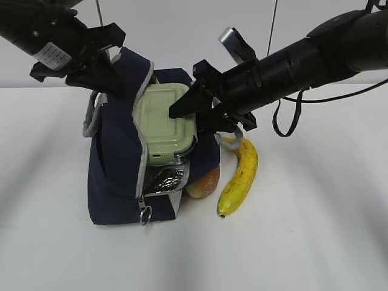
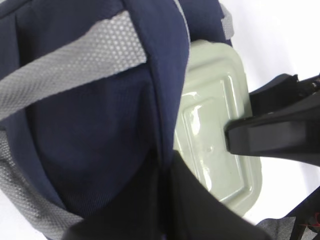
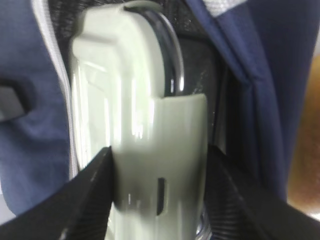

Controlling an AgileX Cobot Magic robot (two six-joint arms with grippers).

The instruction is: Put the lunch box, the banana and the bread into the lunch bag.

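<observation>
One of three items is going in; two wait outside. Nearest the table's front edge, the banana lies flat on the table, just right of the lunch bag. The bread sits between them, tucked against the bag's lower right corner. Neither is touched.

Step in hand: loading the lunch box. It stands on edge in the bag's open mouth, green lid facing out, only partly inside. The right gripper clamps it, one jaw on each side, as the right wrist view shows.

Farther back, the left gripper is closed, pinching the bag's upper rim by the grey handle, holding the mouth open.

Next move, my read: push the box deeper until it clears the zipper edge, then release. Left must hold the rim or the flap folds in.
</observation>
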